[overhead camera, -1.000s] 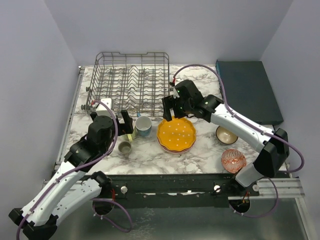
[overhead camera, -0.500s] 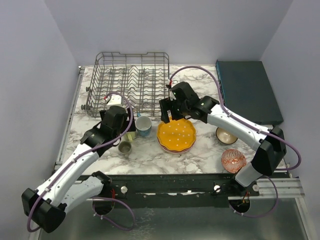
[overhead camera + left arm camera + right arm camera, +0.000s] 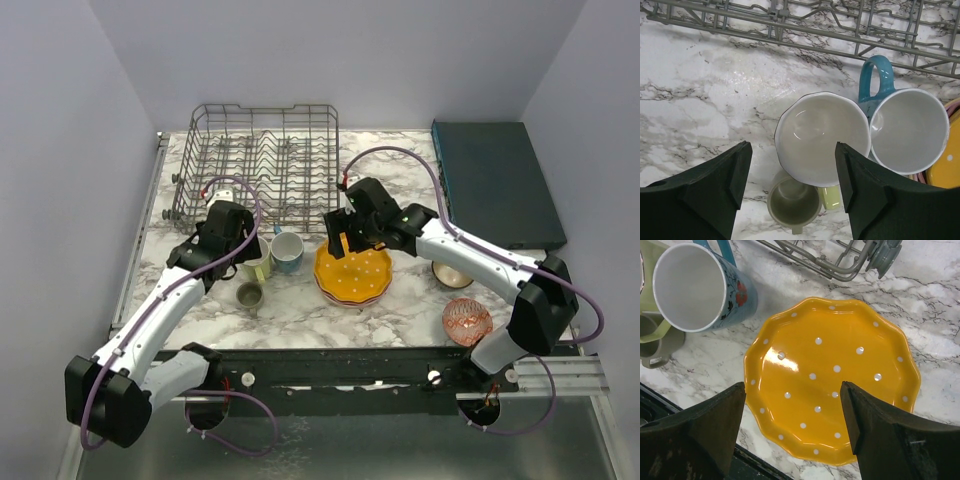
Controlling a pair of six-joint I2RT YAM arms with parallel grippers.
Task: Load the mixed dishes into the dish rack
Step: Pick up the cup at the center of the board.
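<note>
The task is judged to be at its first pick-ups: no dish is seen in the dish rack (image 3: 262, 168), which stands at the far left of the marble table (image 3: 300, 315), and all the dishes lie just near of it or to its right. The left gripper (image 3: 791, 150) is closing, its jaws still spread wide above the yellow mug (image 3: 822, 135), with nothing grasped. The right gripper (image 3: 792, 387) is released, and it hangs over the orange plate (image 3: 840, 370). For the next move, the left jaws would have to be lowered around the yellow mug and closed. Little room is left there, since the blue mug (image 3: 910, 130) stands against its right side and the grey-olive mug (image 3: 792, 205) just near of it. The orange plate lies flat on a pink plate (image 3: 340, 299), so its rim would have to be caught at an edge. Three mugs are counted, two plates, and two bowls: a light beige bowl (image 3: 452, 272), partly hidden by the right arm, and a red-patterned bowl (image 3: 466, 321) nearer. No further bowl can be made out.
</note>
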